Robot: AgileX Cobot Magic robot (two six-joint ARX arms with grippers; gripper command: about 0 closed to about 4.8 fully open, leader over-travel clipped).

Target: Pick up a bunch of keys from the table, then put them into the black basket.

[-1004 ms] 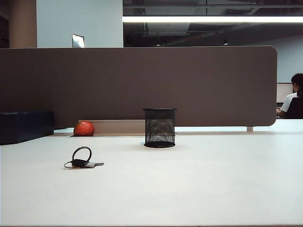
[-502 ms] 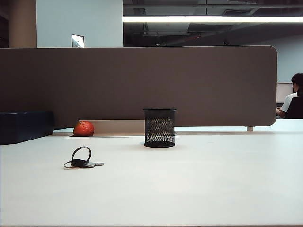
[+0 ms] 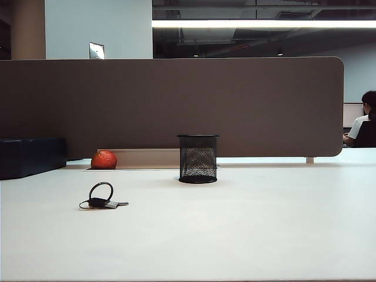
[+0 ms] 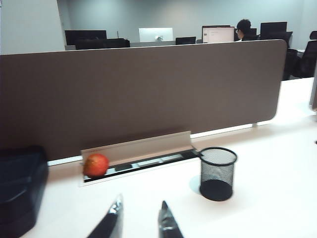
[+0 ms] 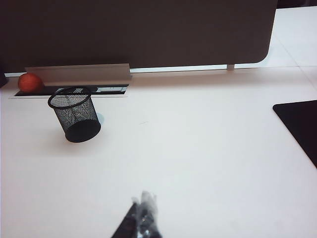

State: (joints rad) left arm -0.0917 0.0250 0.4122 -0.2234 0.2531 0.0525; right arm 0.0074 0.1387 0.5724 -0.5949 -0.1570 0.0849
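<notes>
While 2 grippers (image 4: 140, 218) (image 5: 143, 210) hover, 1 basket (image 3: 198, 158).

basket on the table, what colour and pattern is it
Black wire mesh with a solid rim and base; the black basket shows best in the exterior view.

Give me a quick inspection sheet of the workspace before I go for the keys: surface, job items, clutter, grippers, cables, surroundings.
Surface: white table, flat, no spills seen.
Job's things: bunch of keys lies flat on the table, left of centre, untouched; black basket stands upright behind it to the right, nothing seen inside in the wrist views.
Clutter: orange ball by the partition; dark box at far left; black mat at the right edge.
Grippers: left gripper open a little, holding nothing, facing the ball and basket; right gripper shut, holding nothing, above bare table. Neither shows in the exterior view.
Cables: nothing seen.
Surroundings: brown partition; a seated person behind it.
</notes>
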